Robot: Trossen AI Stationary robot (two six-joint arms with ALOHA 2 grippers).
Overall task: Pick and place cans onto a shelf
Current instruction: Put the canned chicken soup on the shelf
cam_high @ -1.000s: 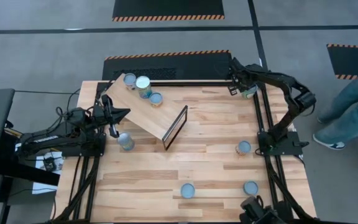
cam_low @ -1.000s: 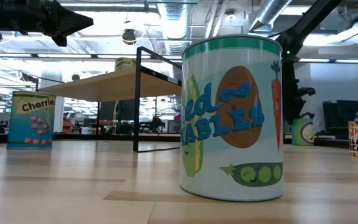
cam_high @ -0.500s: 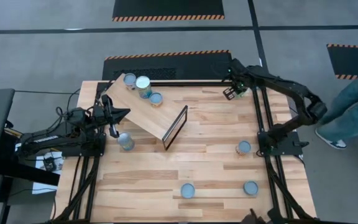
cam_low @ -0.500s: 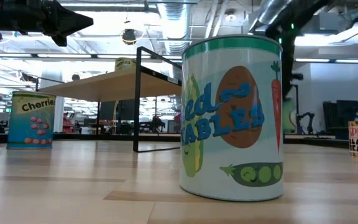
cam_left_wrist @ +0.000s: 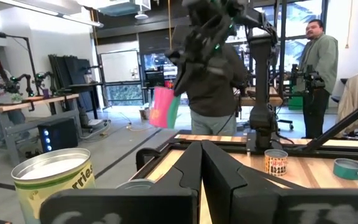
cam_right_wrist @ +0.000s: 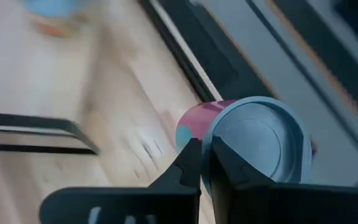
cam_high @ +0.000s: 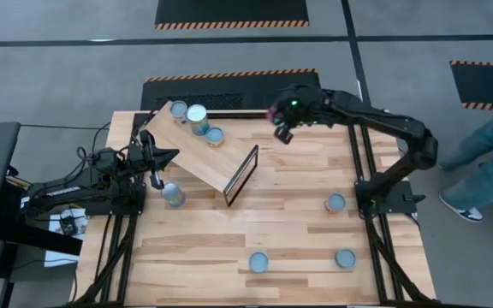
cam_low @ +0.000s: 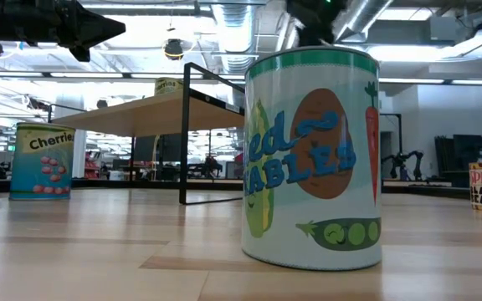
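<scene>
Since the earlier frames the right arm has swung from the table's far right corner toward the shelf, carrying a pink-labelled can; the left arm and the standing cans have not shifted.

Largest is the light plank tabletop [cam_high: 298, 214], and on it the shelf [cam_high: 199, 154], a slanted light wood board with a dark-framed end [cam_high: 241, 174]. Three cans with silvery pale-blue tops sit on the shelf's far end: one at the corner [cam_high: 178, 109], a taller one [cam_high: 197, 115] just beside it, and a third [cam_high: 215, 136] slightly nearer the framed end.

The right gripper [cam_high: 282, 130] hangs in the air just beyond the shelf's framed end, toward the table's far edge, its fingers clamped on the pink can [cam_left_wrist: 165, 107], which is held tilted, clear of the tabletop. In the right wrist view that can's round pale-blue end [cam_right_wrist: 260, 143] fills the space past the dark fingers [cam_right_wrist: 191, 168].

The left gripper [cam_high: 156, 164] waits beside the shelf's left long edge, its fingers pressed together and holding nothing.

A teal cherries can [cam_high: 172, 194] stands on the tabletop just beside the left gripper, near the shelf. Well away from the shelf stand three more: one [cam_high: 335, 204] by the right arm's base, one [cam_high: 344, 257] near the front right, and the vegetables can [cam_high: 258, 262] at the front.
</scene>
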